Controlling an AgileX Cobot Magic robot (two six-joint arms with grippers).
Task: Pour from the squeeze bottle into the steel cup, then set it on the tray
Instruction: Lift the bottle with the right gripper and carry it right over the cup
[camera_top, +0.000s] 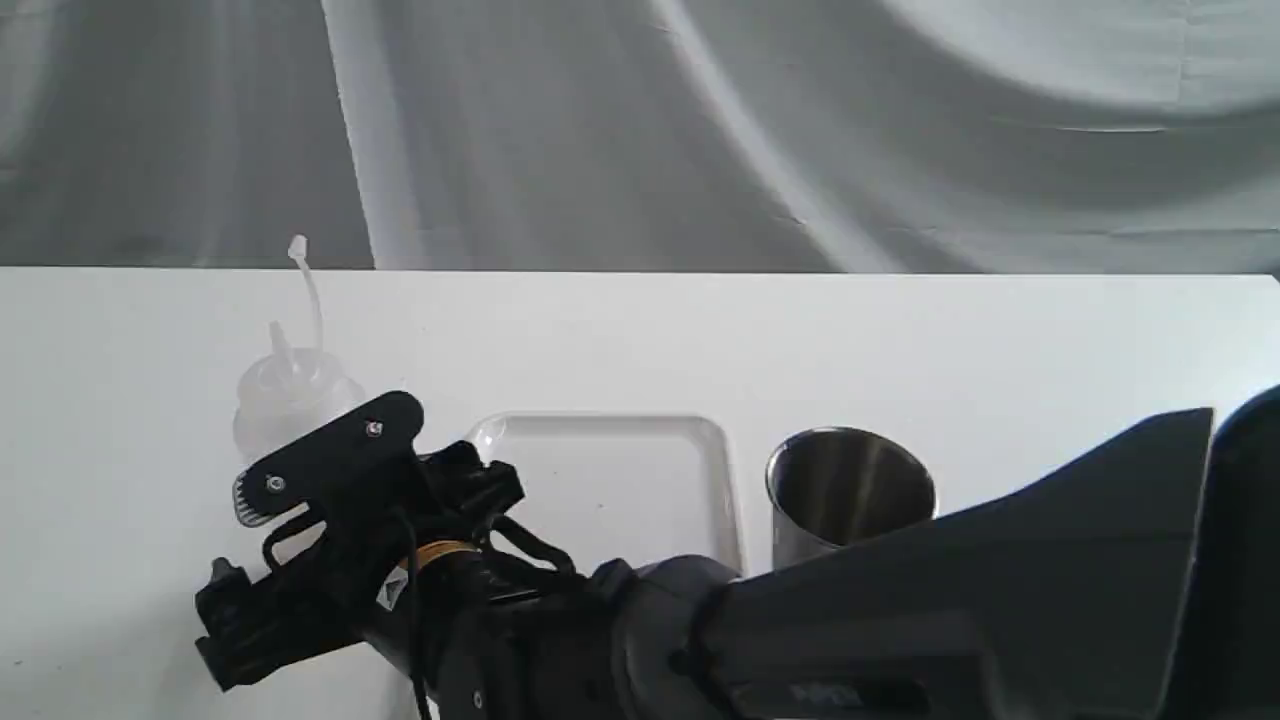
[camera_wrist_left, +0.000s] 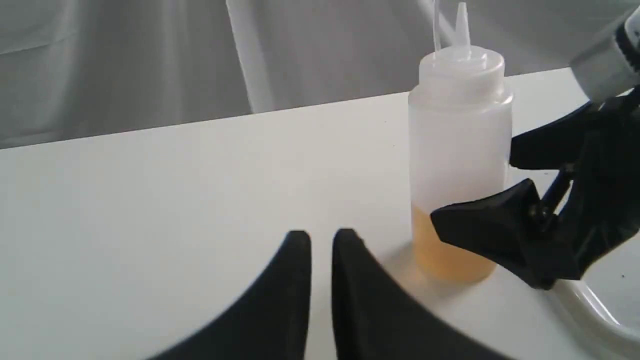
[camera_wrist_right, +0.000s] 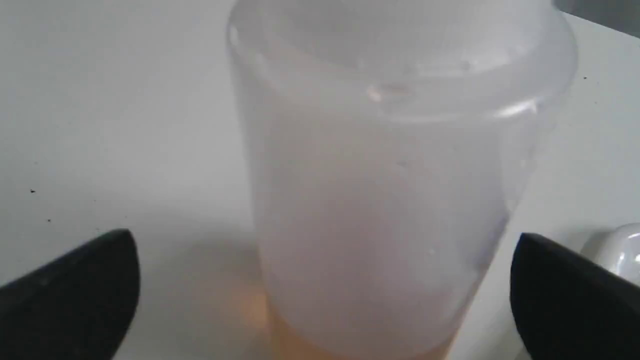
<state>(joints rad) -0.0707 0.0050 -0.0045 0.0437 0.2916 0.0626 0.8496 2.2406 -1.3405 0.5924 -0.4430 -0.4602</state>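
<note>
The squeeze bottle (camera_top: 290, 395) stands upright on the white table, left of the tray (camera_top: 725, 480), with amber liquid low inside (camera_wrist_left: 450, 250). My right gripper (camera_top: 232, 560) reaches across from the right and is open, one finger on each side of the bottle (camera_wrist_right: 380, 200); whether either finger touches it does not show. In the left wrist view that gripper (camera_wrist_left: 477, 185) brackets the bottle's lower half. The steel cup (camera_top: 850, 490) stands upright right of the tray, partly hidden by the right arm. My left gripper (camera_wrist_left: 322, 240) is shut and empty, apart from the bottle.
The right arm (camera_top: 900, 620) crosses the front of the table, covering the tray's near edge and the cup's base. A grey cloth backdrop (camera_top: 640, 130) hangs behind the table's far edge. A tray corner (camera_wrist_left: 595, 310) lies just beside the bottle.
</note>
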